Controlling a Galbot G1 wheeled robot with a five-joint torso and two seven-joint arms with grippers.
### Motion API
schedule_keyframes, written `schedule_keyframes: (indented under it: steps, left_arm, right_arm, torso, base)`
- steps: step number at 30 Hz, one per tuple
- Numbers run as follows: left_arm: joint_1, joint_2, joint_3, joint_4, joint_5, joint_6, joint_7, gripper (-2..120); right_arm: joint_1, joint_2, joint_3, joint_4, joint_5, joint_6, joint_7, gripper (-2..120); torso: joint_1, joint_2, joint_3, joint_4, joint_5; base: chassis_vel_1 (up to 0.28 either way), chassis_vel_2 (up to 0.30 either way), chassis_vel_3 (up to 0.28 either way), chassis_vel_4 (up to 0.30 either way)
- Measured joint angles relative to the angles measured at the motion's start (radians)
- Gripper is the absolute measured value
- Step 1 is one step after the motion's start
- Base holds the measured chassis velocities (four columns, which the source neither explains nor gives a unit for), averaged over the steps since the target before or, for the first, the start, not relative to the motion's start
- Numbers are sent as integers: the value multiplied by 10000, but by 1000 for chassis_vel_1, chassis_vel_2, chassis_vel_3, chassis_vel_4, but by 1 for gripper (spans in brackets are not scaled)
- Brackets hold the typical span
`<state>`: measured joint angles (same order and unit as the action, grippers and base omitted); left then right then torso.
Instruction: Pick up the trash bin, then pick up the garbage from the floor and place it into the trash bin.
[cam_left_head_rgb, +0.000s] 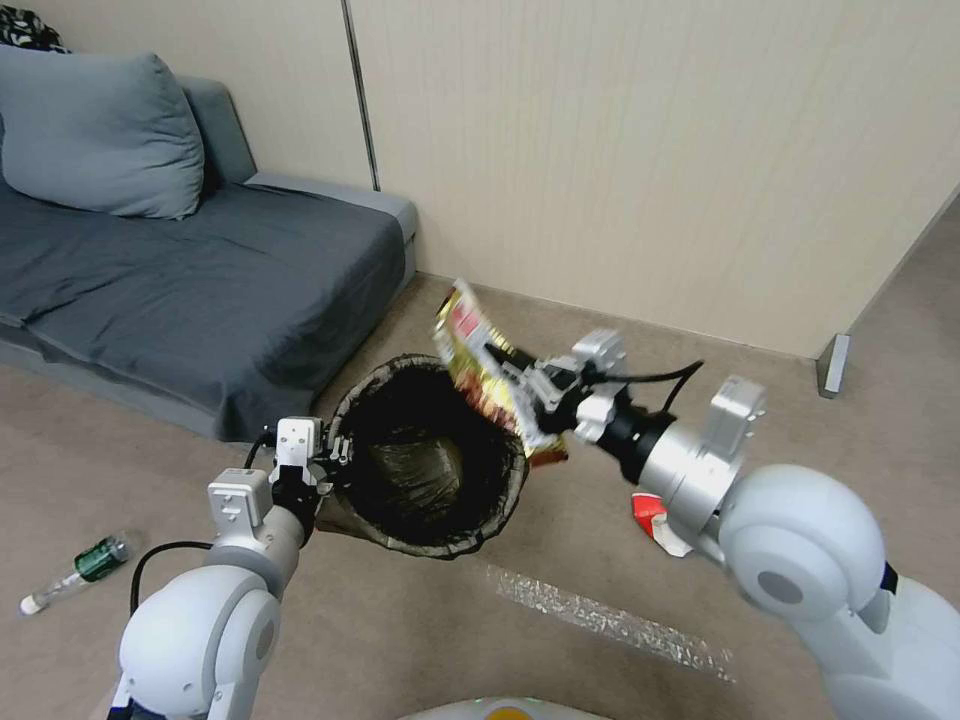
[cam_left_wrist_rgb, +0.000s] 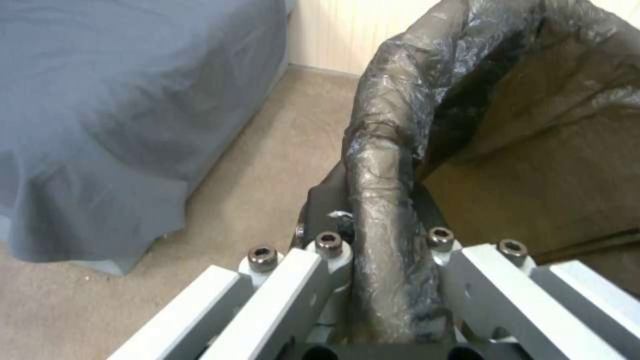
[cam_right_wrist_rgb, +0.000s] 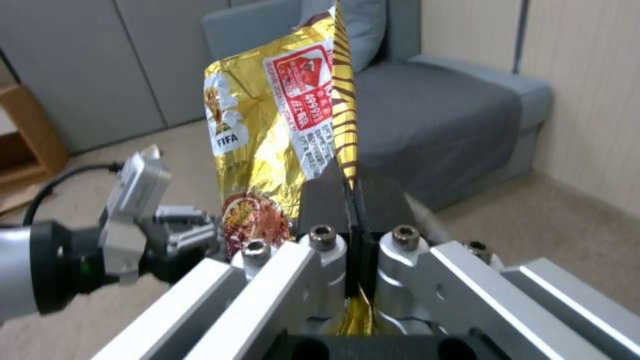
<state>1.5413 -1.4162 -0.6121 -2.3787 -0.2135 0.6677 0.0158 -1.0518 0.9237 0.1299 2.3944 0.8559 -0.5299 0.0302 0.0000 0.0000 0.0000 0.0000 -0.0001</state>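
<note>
Right gripper (cam_left_head_rgb: 520, 385) clamped tight on light, crinkly snack bag (cam_left_head_rgb: 478, 360) at bin's (cam_left_head_rgb: 430, 465) 2 o'clock edge; left gripper (cam_left_head_rgb: 318, 470) pinches bin's rim at 9 o'clock, liner prob slippery.

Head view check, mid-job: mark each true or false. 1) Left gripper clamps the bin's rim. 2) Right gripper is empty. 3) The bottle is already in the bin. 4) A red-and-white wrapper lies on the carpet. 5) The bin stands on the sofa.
1) True: the left gripper has its fingers shut on the trash bin rim.
2) False: the right gripper is shut on the yellow snack bag.
3) False: the bottle lies on the carpet.
4) True: the red-and-white wrapper lies under the right arm.
5) False: it is held above the carpet, beside the sofa.
</note>
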Motion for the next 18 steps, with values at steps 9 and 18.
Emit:
schedule_keyframes:
  steps: [9,18]
  left_arm:
    - [63,-74,30,-56,5,5,-97,3]
    - [60,-111,49,-101,6,49,-115,3]
  right_arm:
    - [433,-68,-1612,-431,-365,-89,333,0]
    - [853,251,-2418,-983,-714,-287,1116,17]
  torso:
    - [1,0,0,-1,1]
    - [0,0,0,0,0]
  base:
    - [0,0,0,0]
    - [0,0,0,0]
